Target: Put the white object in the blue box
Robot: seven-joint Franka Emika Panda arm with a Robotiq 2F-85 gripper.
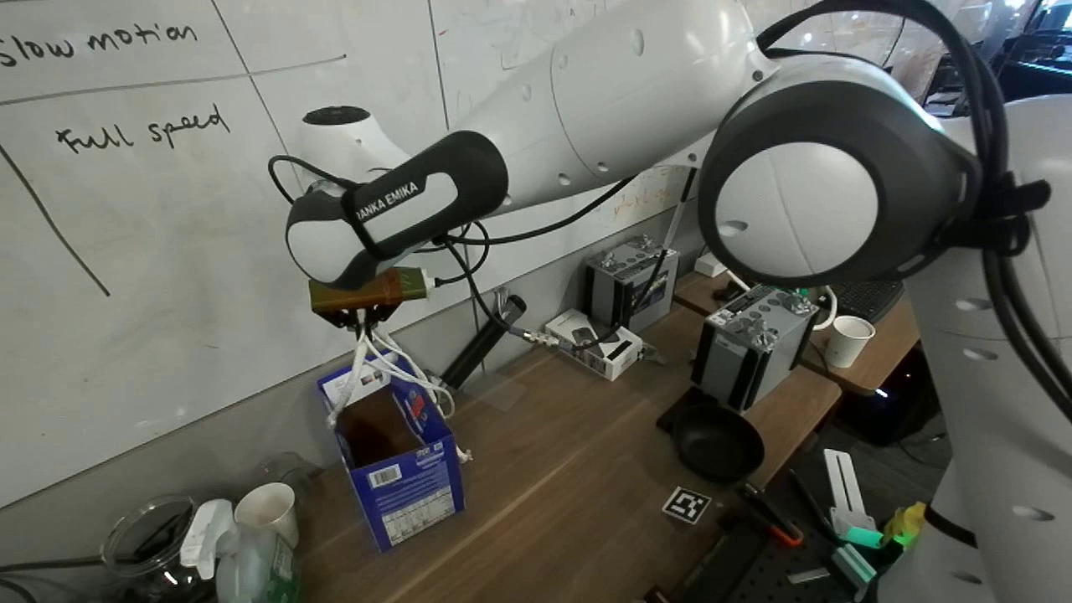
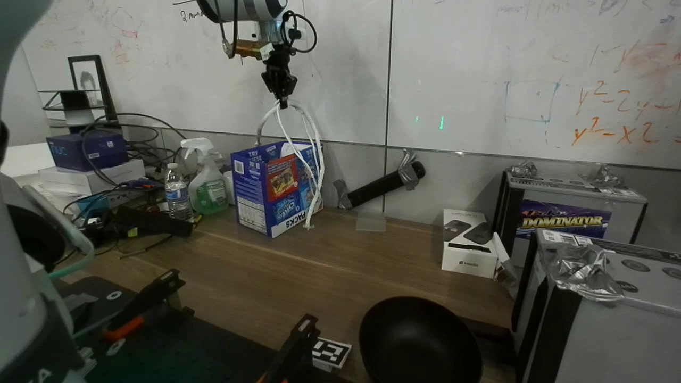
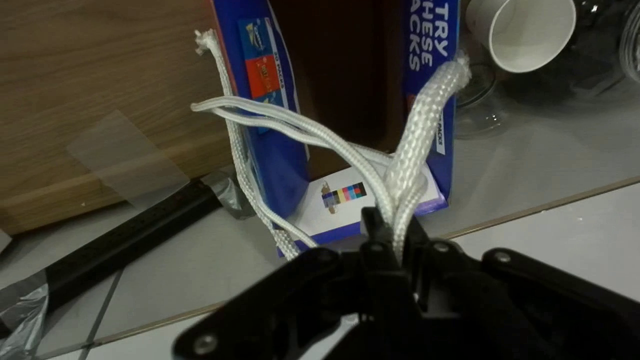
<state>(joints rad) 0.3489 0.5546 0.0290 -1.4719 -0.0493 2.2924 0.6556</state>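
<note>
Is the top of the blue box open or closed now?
Open. In an exterior view, the brown interior of the blue box shows between its walls; no flap lies across the opening.

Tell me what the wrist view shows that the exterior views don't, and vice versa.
Only the wrist view clearly resolves the braided weave of the white rope and the colour patches on the blue box.

Only the exterior views show the spray bottle, black pan, marker card and grey boxes.

All show the gripper holding the white rope, one end hanging outside the blue box, plus the taped black bar.
</note>
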